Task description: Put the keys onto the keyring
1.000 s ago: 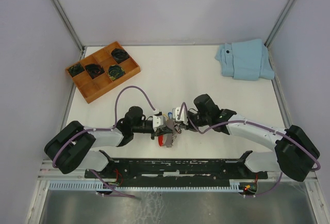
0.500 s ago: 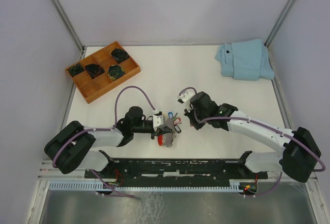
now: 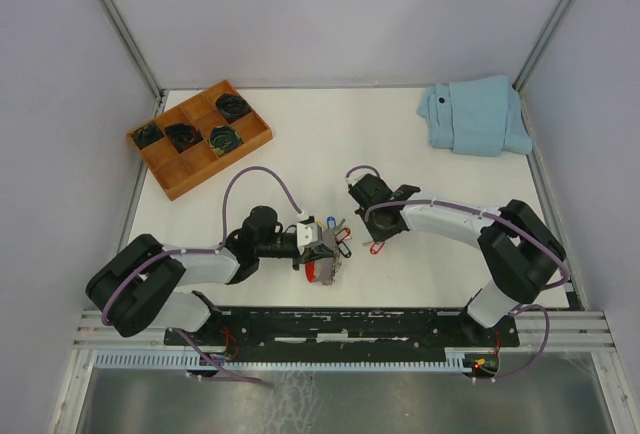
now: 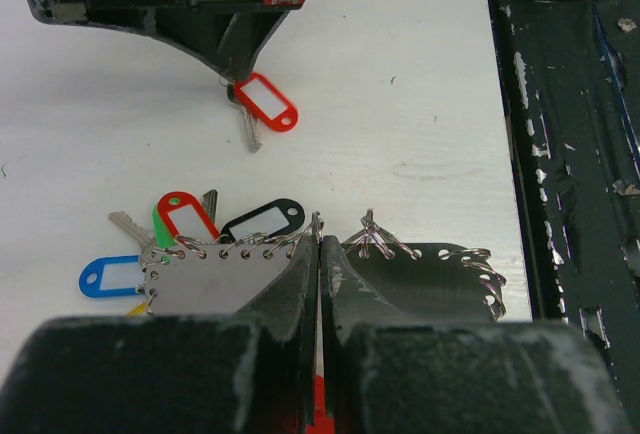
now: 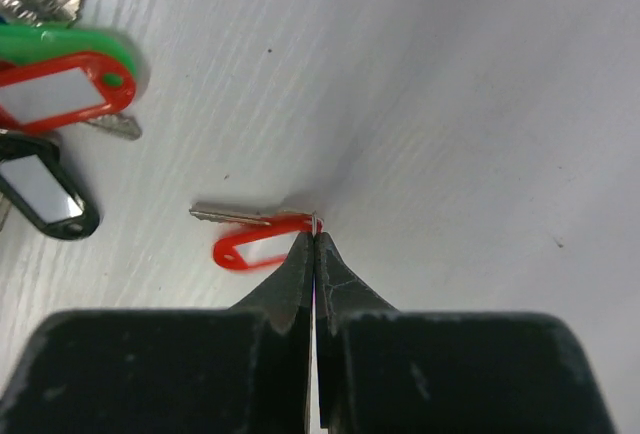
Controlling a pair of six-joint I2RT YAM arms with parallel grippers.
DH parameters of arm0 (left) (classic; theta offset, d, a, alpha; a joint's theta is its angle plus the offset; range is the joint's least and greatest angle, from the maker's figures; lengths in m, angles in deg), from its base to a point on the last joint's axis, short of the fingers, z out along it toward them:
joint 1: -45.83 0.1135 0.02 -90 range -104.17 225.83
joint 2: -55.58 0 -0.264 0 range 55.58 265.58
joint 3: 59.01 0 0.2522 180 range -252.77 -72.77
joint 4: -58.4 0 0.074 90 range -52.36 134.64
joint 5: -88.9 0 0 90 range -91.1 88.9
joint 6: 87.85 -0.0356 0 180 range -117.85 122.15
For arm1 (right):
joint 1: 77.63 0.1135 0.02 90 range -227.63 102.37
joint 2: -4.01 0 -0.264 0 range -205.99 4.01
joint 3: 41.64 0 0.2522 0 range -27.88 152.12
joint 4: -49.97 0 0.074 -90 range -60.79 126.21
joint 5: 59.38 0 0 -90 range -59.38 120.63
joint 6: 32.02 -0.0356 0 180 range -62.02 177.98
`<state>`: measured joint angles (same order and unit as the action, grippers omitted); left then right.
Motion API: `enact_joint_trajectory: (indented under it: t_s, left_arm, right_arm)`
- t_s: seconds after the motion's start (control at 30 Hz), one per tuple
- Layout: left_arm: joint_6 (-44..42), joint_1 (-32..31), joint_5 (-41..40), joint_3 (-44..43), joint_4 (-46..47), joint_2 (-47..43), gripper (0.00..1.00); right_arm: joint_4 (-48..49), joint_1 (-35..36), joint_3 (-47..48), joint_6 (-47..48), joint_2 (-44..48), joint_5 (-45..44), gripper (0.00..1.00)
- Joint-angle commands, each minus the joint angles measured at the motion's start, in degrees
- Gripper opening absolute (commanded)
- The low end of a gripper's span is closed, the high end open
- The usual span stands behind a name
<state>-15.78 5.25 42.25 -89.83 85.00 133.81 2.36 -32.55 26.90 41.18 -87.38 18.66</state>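
The right claw (image 3: 374,242) has drawn away from the left claw (image 3: 325,249), which it nearly touched a second ago, and its arm has folded so the elbow sits closer in; the left arm has not shifted. The right claw's fingers are pressed together on the small wire loop of the red key (image 5: 255,244), whose red tag and silver blade lie low against the table (image 3: 300,144), pointing left in the right wrist view. This key is apart from the keyring (image 4: 400,259), just to its right in the top view. The left claw is clamped tight on the keyring's top edge, where a row of small metal rings runs along the grey strap (image 4: 430,279); a bit of red band shows under the fingers. Fanned out beside the keyring on the table are the green key (image 5: 70,46), with a second red tag (image 5: 55,94) lying over it, a black tag (image 5: 45,189) and a blue tag (image 4: 108,277). Whether these are on the ring cannot be told. A wooden tray (image 3: 190,182) with dark coils sits far left, and a folded blue cloth (image 3: 475,119) far right.
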Motion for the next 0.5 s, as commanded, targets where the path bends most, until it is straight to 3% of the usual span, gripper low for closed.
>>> enact_joint_trajectory:
  t_s: [0.0, 0.1, 0.47]
  left_arm:
    - [-0.2, 0.1, -0.5, -1.4, 1.6, -0.8, 0.03]
    - [-0.2, 0.2, -0.4, -1.5, 1.6, -0.7, 0.03]
    - [-0.2, 0.2, -0.3, -1.6, 1.4, -0.5, 0.03]
  right_arm:
    - [5.5, -1.2, 1.8, -2.0, -2.3, -3.6, 0.02]
    - [8.5, -1.6, 0.7, -2.5, -3.1, -4.0, 0.03]
    - [8.8, -2.5, 0.0, -2.7, -1.5, -1.9, 0.24]
